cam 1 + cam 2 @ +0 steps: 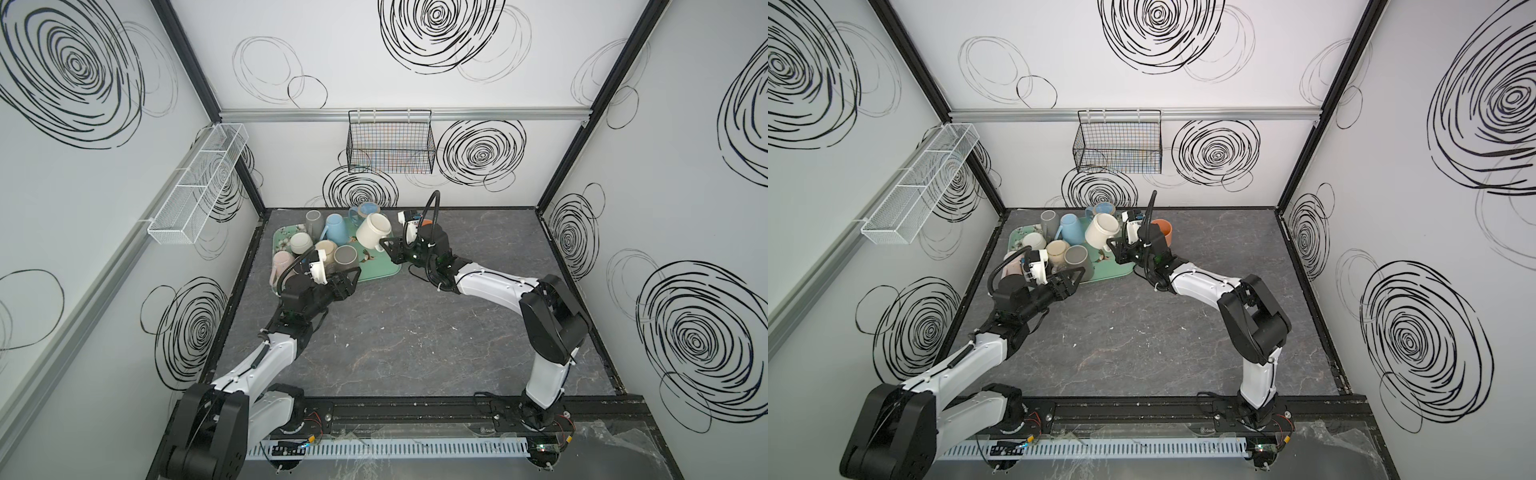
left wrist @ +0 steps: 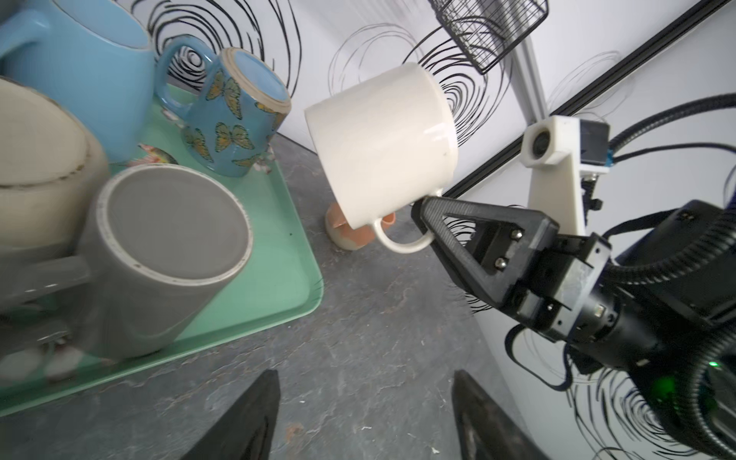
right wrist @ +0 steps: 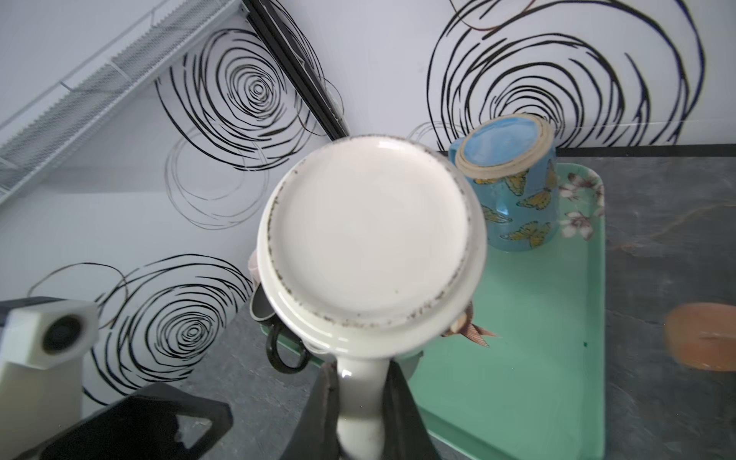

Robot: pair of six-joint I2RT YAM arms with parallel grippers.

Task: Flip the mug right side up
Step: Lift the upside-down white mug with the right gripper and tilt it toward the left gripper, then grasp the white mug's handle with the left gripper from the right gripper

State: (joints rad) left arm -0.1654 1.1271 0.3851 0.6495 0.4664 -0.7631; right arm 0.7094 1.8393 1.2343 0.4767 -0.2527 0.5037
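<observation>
Far left, green tray (image 2: 278, 239): crowded with mugs, among them a grey mug (image 2: 175, 239) leaning mouth-down and a butterfly mug (image 2: 235, 135) standing on its rim.

Left gripper (image 2: 365, 374): hovers over the table just off the tray's near corner, fingers apart with nothing between them, aimed toward the lifted mug.

Cream mug (image 1: 372, 232): hangs in the air near the tray's right side, touching nothing but the fingers on it. Lies tipped roughly onto its side, neither inverted nor upright. Long axis slanting, base (image 3: 370, 235) turned rightward at the right wrist camera, mouth facing away toward the tray and not clearly seen. Handle (image 2: 402, 243) sticks out below the body.

Right gripper (image 3: 360, 390): pinched tight on that handle from both sides, reaching in from the right and slightly beneath.

Orange mug (image 1: 1163, 232): sits on the table just right of the tray, beside the right arm's wrist.

Judging the next move: hinges on the axis, seemingly about halfway round. Probably calls for more roll of the right wrist about the handle grip to bring the mouth up, then a descent onto a bare spot. Right arm nearer by far, already in contact. Left near enough to steady the body, yet not touching. Thin handle hold, so some risk of the mug swivelling between the fingers.
</observation>
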